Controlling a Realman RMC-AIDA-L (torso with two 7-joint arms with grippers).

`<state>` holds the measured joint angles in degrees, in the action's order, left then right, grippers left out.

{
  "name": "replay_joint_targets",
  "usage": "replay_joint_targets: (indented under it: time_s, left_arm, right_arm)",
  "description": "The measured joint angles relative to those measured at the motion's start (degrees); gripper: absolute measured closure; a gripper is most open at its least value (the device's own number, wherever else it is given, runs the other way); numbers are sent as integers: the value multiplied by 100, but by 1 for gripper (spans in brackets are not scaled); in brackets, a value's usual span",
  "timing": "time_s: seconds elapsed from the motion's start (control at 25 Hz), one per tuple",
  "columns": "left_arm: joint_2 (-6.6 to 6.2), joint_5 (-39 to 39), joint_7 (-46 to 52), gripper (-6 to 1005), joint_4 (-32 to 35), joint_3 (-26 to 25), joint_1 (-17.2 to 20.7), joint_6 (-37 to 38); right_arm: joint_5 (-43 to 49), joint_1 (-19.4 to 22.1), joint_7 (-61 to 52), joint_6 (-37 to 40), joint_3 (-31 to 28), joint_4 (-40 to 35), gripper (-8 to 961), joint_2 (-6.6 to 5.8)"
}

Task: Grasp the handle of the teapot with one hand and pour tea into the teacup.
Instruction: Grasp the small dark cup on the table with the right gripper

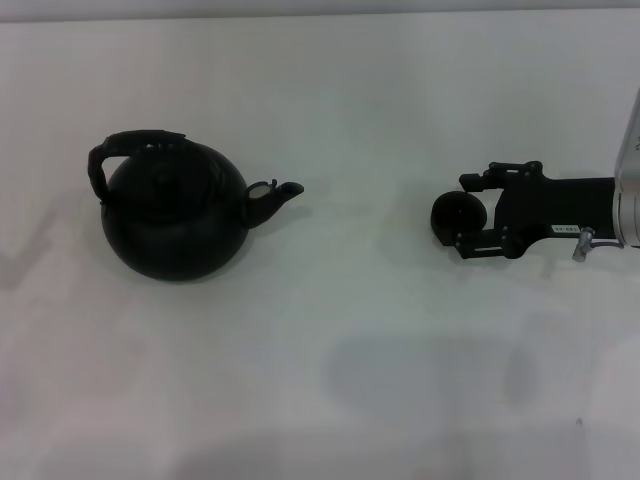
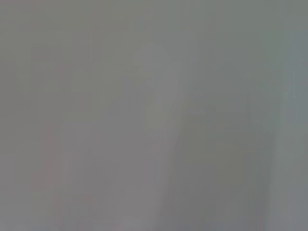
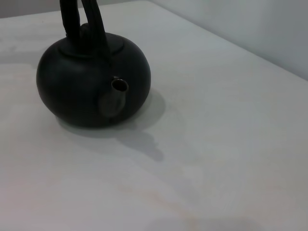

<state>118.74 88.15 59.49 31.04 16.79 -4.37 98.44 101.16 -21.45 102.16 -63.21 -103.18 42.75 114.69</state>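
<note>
Looking down on a white table [image 1: 330,90]. Noting a faint grey shadow [image 1: 430,375] at lower centre of the head view, well below anything solid.

Moving farther, to the right edge at middle height: finding the right gripper [image 1: 462,212] reaching in toward the centre on its black arm. Fingers [image 1: 478,178] spreading wide to bracket the cup [image 1: 452,215], one above it and one below it in the frame. Showing the cup as a small dark round shape, right of centre, with no close shadow of its own under it.

Crossing a wide bare stretch to the left of the frame at about the same height: finding the teapot [image 1: 175,220] sitting upright on the table, well apart from the cup. Pointing its short spout [image 1: 275,195] right, toward the gripper. Carrying the handle [image 1: 135,142] arched across its crown, untouched.

In the right wrist view, facing the teapot [image 3: 72,86] spout-first [image 3: 113,98], with the handle [image 3: 91,24] standing above the lid [image 3: 91,45].
</note>
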Motion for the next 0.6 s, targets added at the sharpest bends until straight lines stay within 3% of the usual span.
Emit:
replay_joint_targets:
  time_s: [0.6]
  left_arm:
    - [8,0,-17,129,-19,0,-3,-9]
  right_arm:
    - [-50,1,-31,407,448,13,119,0]
